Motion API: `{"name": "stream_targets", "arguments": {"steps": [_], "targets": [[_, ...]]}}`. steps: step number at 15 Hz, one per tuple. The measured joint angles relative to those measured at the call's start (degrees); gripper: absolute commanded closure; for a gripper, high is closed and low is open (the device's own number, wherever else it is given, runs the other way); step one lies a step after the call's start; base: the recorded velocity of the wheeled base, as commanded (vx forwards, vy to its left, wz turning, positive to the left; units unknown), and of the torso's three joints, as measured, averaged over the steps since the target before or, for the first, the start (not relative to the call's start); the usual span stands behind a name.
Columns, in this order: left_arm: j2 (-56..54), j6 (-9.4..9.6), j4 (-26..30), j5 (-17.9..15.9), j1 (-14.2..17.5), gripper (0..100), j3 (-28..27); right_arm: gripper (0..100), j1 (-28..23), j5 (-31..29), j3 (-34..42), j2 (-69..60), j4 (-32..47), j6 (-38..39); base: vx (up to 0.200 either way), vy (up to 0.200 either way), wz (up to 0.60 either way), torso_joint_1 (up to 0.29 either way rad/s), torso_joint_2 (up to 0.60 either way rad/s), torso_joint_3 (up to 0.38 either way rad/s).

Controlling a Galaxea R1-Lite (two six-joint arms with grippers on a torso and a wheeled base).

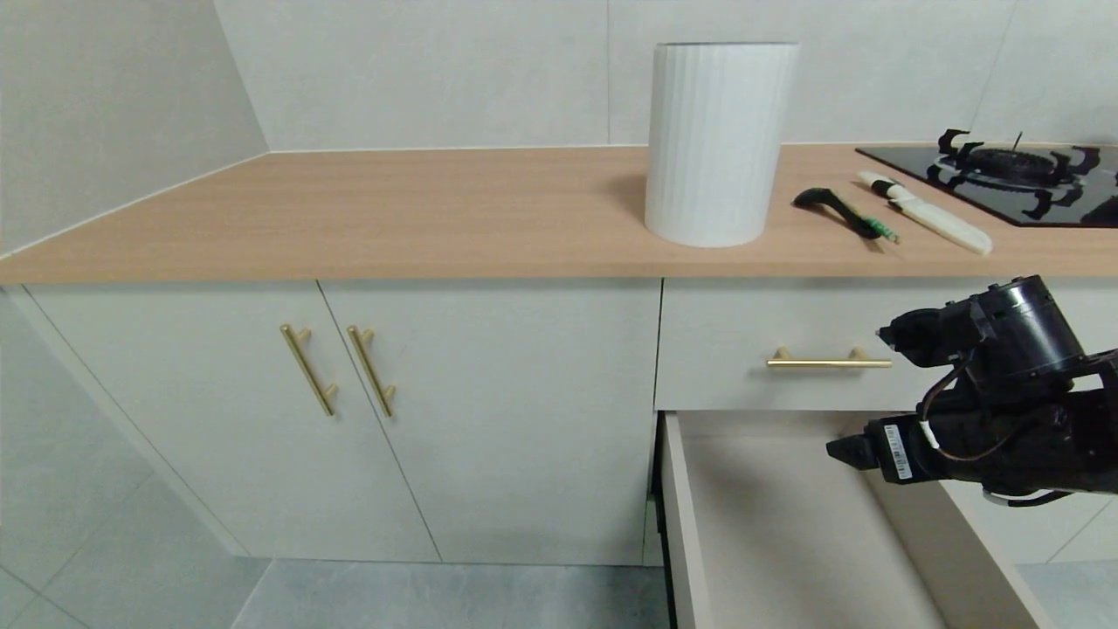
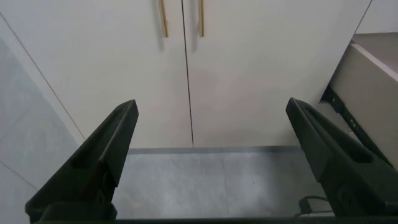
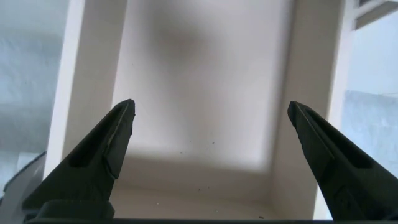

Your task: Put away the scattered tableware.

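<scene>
While wide and empty, right end effector (image 3: pixel 210 104) over smooth beige drawer (image 1: pixel 769 524); left end effector (image 2: pixel 211 104) likewise wide.

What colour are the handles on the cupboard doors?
Shiny gold door handles, clearest in the head view.

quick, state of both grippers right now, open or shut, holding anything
left gripper: open, holding nothing
right gripper: open, holding nothing, above the pulled-out drawer
</scene>
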Motion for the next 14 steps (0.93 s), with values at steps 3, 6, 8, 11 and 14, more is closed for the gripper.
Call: {"name": "stream_targets", "arguments": {"steps": [3, 6, 8, 11, 14], "targets": [[0.0, -0.02, 0.0, 0.0, 0.02, 0, 0.0, 0, 0.06, -0.09, 0.0, -0.15, 0.06, 0.0, 0.0, 0.0, 0.0, 0.146, -0.5, -0.302], [0.0, -0.02, 0.0, 0.02, 0.02, 0, 0.0, 0, 0.11, -0.17, 0.0, -0.15, 0.06, -0.06, 0.0, 0.0, 0.0, 0.17, -0.47, -0.299], [0.0, 0.0, 0.0, 0.02, 0.02, 0, 0.0, 0, 0.06, -0.2, -0.02, -0.17, 0.04, -0.06, 0.0, 0.0, 0.0, 0.193, -0.48, -0.283], [0.0, 0.0, 0.0, 0.0, 0.05, 0, 0.0, 0, 0.06, -1.43, -0.13, -0.15, -0.51, -0.13, 0.0, 0.0, 0.0, 0.17, -0.41, -0.243], [0.0, 0.0, 0.0, 0.0, 0.02, 0, 0.0, 0, 0.11, -4.55, -0.02, -0.09, -0.73, -0.3, 0.0, 0.0, 0.0, 0.041, -0.08, -0.055]]}}
